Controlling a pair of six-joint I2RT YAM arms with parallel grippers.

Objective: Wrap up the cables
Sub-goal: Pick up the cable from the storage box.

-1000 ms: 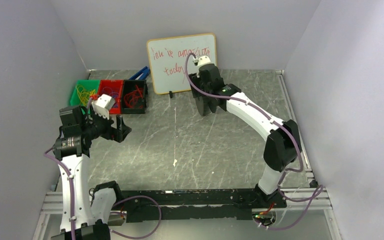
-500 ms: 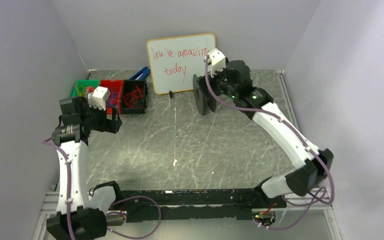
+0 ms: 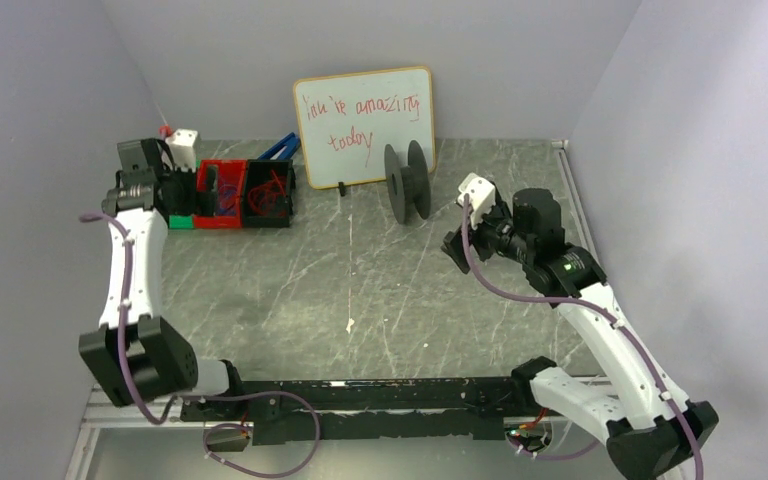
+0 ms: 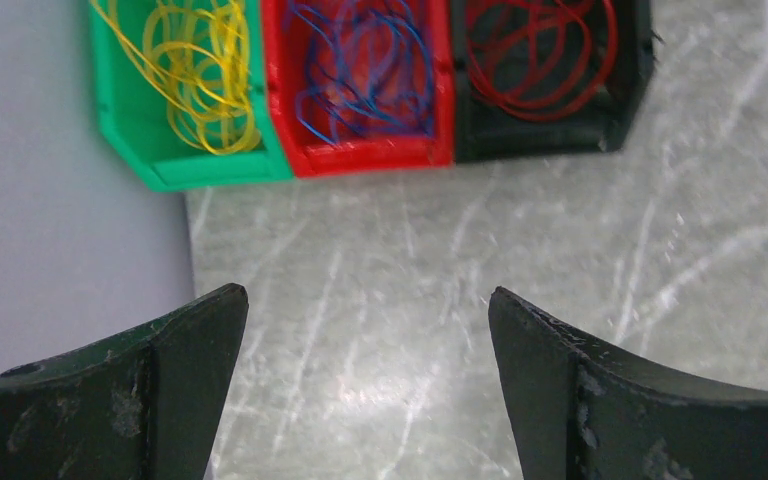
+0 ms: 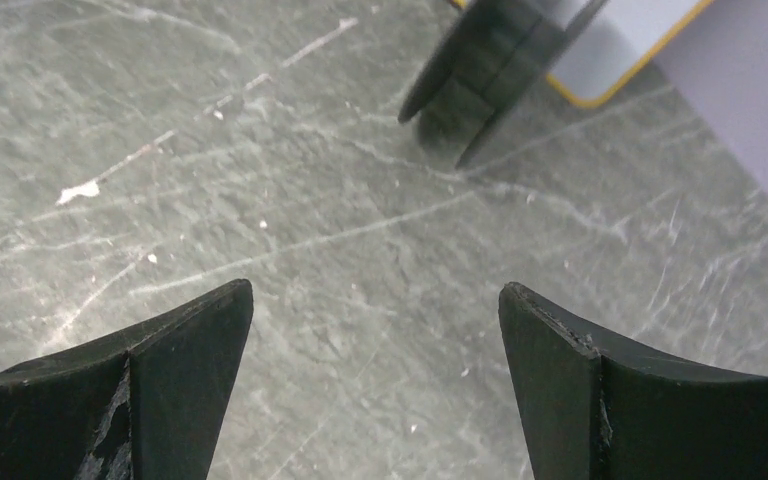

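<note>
Bench (image 3: pixel 360 290), from above: grey marble, whiteboard (image 3: pixel 365 125) at back, black spool (image 3: pixel 407 181) upright before it.
Left wrist view: left end effector (image 4: pixel 365 310) spread wide, empty; red cables (image 4: pixel 538 48) coiled in black bin (image 4: pixel 540 140).
Right wrist view: right end effector (image 5: pixel 375 300) spread wide, empty; black spool well ahead.

- left wrist view, top edge: green bin (image 4: pixel 210 165), red bin (image 4: pixel 360 155) and black bin (image 4: pixel 550 135) cropped; cables (image 4: pixel 535 45) cut off too
- right wrist view, top edge: spool (image 5: pixel 490 65) cropped; whiteboard (image 5: pixel 630 50) shows only a corner
- top view, upper left: green bin mostly behind left arm (image 3: pixel 125 270)
</note>
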